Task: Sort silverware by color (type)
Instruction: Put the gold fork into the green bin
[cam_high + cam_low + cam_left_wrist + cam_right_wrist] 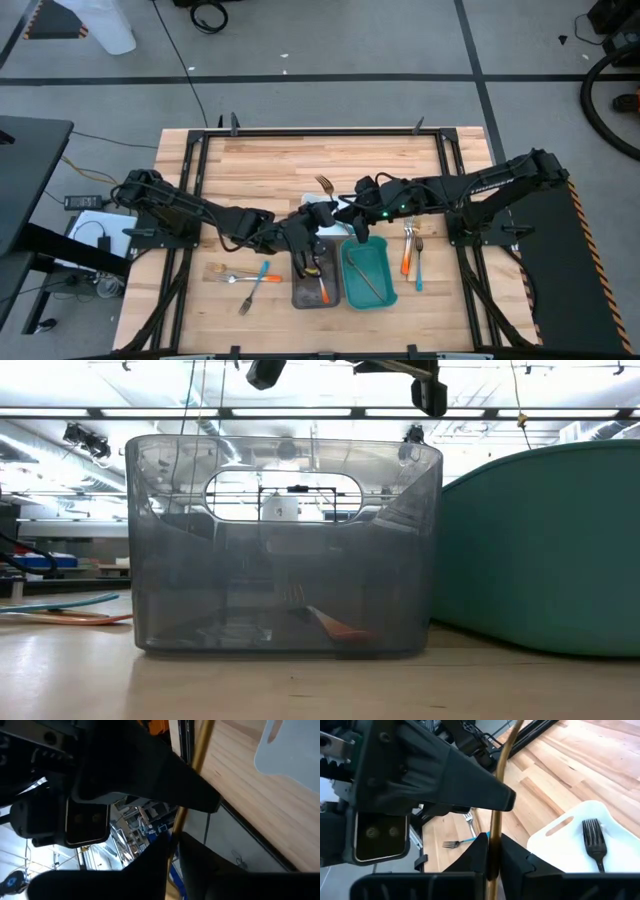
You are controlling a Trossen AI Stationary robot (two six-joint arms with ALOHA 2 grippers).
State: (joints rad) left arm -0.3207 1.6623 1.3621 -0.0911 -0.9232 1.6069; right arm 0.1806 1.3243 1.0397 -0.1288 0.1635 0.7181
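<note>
Wooden planks form the table [270, 160], on which three trays are set side by side at the near middle. An orange-handled piece [322, 289] is seen in the grey tray [300, 296], a gold piece [368, 283] lies in the teal tray [384, 258], and a dark fork [593, 839] rests in the white tray [560, 837].

Each gripper is closed on the same gold piece. The left gripper [305, 240] is held above the white tray, clamped on a gold handle [186, 800]. The right gripper [357, 230] is held at the teal tray's far edge, clamped on the same gold handle [497, 820].

Several pieces are left unsorted. An orange and a blue-handled piece [258, 277] lie with others on the table to the left of the trays, and an orange fork [407, 250] and a blue fork [419, 262] lie to the right of the teal tray. Sorting is judged to be under half done, with about three pieces placed and one in hand.
</note>
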